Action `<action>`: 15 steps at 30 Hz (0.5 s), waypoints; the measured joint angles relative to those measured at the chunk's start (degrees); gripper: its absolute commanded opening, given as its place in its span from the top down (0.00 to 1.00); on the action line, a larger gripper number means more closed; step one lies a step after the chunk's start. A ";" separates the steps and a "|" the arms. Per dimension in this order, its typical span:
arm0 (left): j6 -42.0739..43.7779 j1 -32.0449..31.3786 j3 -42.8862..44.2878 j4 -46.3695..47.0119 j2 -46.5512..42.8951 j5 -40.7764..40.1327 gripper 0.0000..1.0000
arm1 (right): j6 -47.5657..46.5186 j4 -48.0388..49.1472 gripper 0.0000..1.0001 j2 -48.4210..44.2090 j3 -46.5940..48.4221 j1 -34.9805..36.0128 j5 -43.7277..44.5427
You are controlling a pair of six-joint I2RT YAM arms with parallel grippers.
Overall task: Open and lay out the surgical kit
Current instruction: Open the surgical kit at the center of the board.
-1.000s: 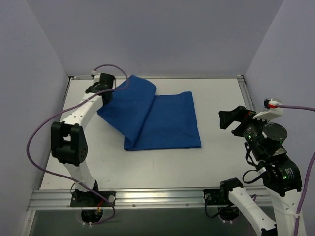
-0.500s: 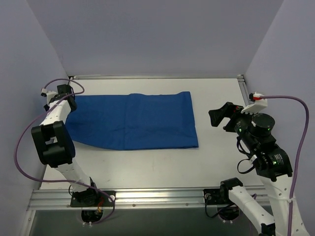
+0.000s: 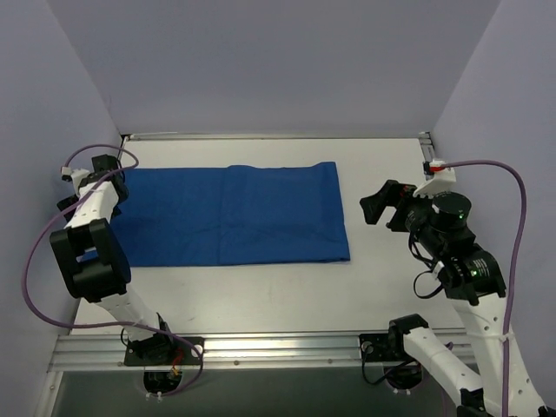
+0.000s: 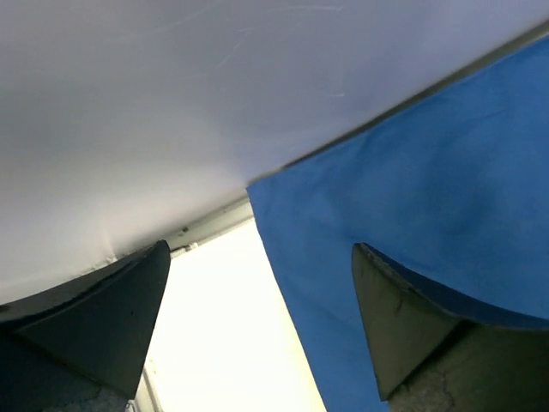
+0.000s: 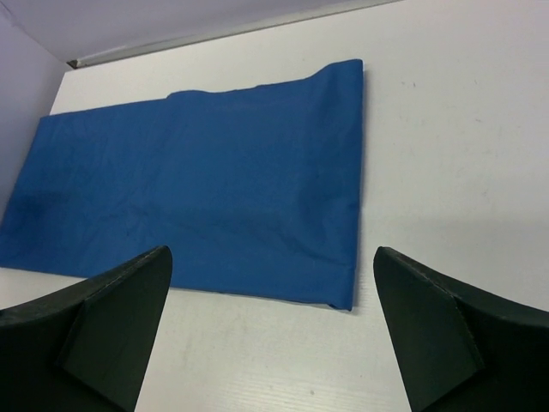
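Observation:
The surgical kit shows only as its blue cloth wrap (image 3: 230,215), spread flat in a wide rectangle across the white table (image 3: 391,165). My left gripper (image 3: 115,187) is at the cloth's far left edge with its jaws open and nothing between them. In the left wrist view the cloth's corner (image 4: 429,172) lies ahead of the gap between the fingers of the left gripper (image 4: 260,249). My right gripper (image 3: 369,208) hovers open just right of the cloth, facing it. From the right wrist, the right gripper (image 5: 270,251) frames the near right corner of the cloth (image 5: 197,180).
Lilac walls (image 3: 52,130) close in the table on three sides, and the left one stands right beside my left gripper. An aluminium rail (image 3: 261,347) runs along the near edge by the arm bases. Bare white table (image 5: 446,154) lies right of the cloth.
My left gripper carried the folded flap to the left until the cloth lay flat, then opened and let it go. The right arm edged a little toward the cloth.

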 measured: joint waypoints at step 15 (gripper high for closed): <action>0.33 -3.54 0.83 -6.14 -23.65 37.18 0.06 | 0.68 5.79 0.05 24.65 -0.46 23.80 11.21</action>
